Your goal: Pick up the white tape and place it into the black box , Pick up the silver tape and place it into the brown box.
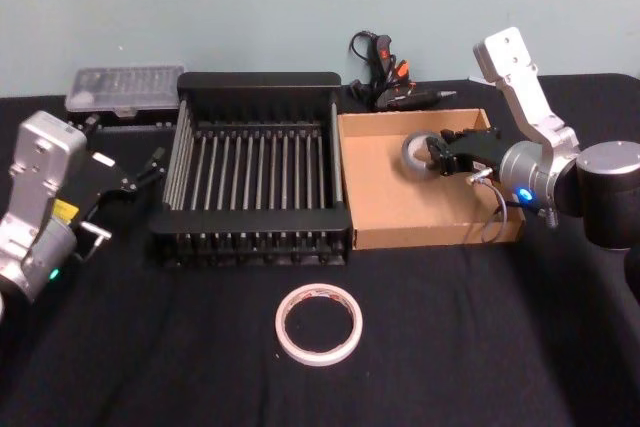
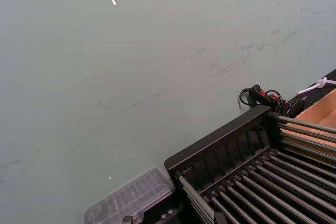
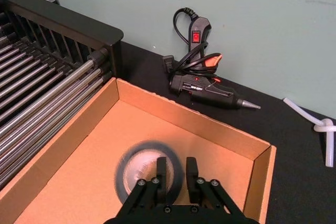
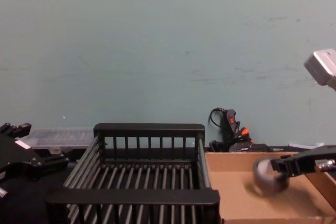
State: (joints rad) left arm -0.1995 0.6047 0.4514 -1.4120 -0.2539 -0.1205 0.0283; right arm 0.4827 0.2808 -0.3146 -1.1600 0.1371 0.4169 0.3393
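My wrist camera looks across the black box [image 2: 247, 182], its barred bottom and thick rim against a pale green wall [image 2: 131, 66]. Beyond its far corner sits a glue gun [image 2: 262, 95], beside it the brown box [image 2: 321, 113]. A clear case [image 2: 131, 198] lies near the rim.
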